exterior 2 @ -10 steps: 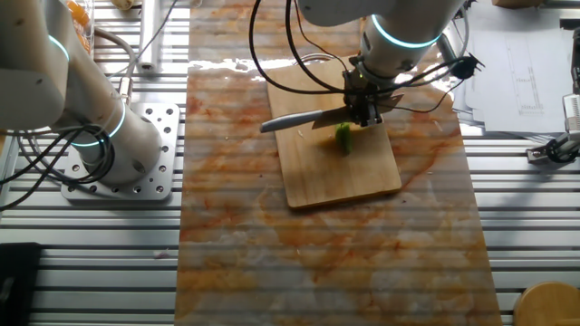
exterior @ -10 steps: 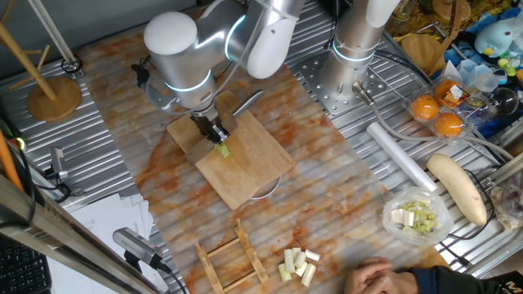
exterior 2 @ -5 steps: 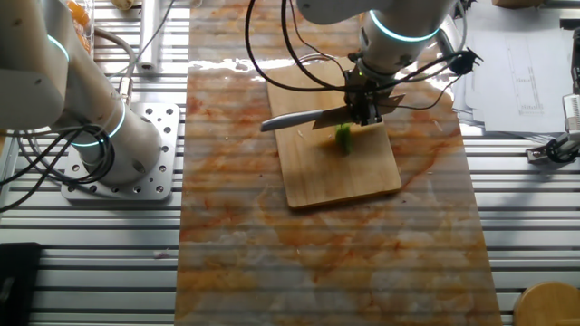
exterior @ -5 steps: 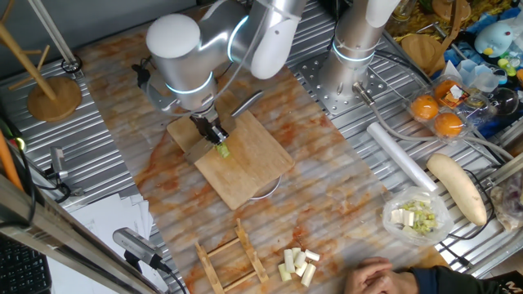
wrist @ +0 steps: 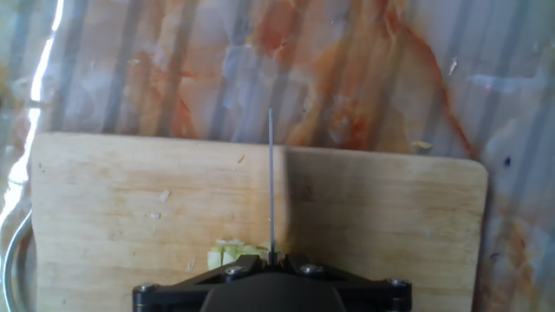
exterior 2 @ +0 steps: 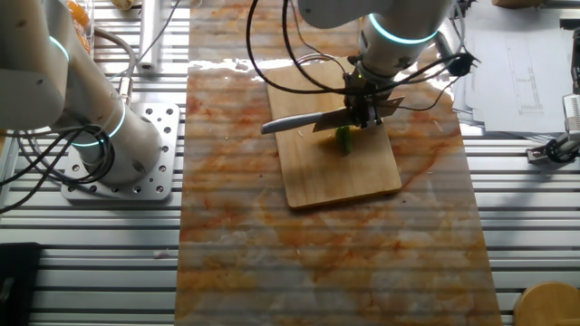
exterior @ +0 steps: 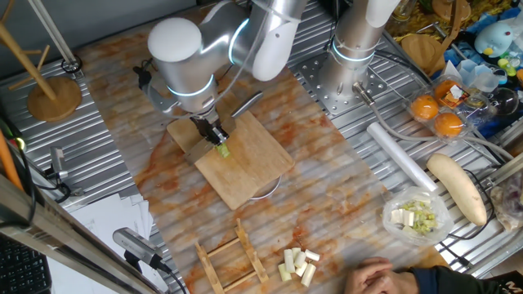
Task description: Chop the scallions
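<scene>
Knife (exterior 2: 304,119) clamped in our gripper (exterior 2: 365,110) jaws, blade above the scallions (exterior 2: 344,137) on the board (exterior 2: 349,177); an off-centre chop could flick pieces away.

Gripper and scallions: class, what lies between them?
Only the knife blade, held in the gripper, its edge just above the scallions on the board. The other fixed view shows it best.
</scene>
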`<state>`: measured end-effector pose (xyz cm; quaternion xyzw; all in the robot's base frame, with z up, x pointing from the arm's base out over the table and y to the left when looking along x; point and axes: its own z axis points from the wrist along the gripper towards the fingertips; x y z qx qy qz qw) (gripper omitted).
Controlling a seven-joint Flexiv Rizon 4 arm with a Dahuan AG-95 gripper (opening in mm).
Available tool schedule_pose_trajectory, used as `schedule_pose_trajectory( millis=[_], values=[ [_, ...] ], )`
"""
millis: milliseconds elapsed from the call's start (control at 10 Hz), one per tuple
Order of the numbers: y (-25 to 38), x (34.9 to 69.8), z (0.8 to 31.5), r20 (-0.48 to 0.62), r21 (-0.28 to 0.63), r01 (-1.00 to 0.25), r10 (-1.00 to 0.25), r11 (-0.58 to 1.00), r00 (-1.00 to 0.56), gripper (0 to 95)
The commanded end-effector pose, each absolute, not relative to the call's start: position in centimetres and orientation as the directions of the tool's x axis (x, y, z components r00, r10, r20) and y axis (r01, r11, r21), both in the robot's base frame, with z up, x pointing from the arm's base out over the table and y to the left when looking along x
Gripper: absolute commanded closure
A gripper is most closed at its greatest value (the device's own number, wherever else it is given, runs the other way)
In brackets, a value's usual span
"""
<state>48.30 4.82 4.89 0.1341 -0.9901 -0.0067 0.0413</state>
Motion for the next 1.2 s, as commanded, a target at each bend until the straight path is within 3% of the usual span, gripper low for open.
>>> schedule_pose_trajectory(
  millis=[100, 700, 1200],
  values=[
    [4.6, 47.7, 3.5, 0.011, 0.016, -0.274, -0.274, 0.962, -0.962, 95.0],
    [6.5, 50.6, 0.1, -0.046, 0.01, -0.244, -0.243, 0.97, -0.969, 95.0],
    [6.1, 49.6, 3.5, 0.033, 0.026, -0.281, -0.282, 0.959, -0.959, 95.0]
  ],
)
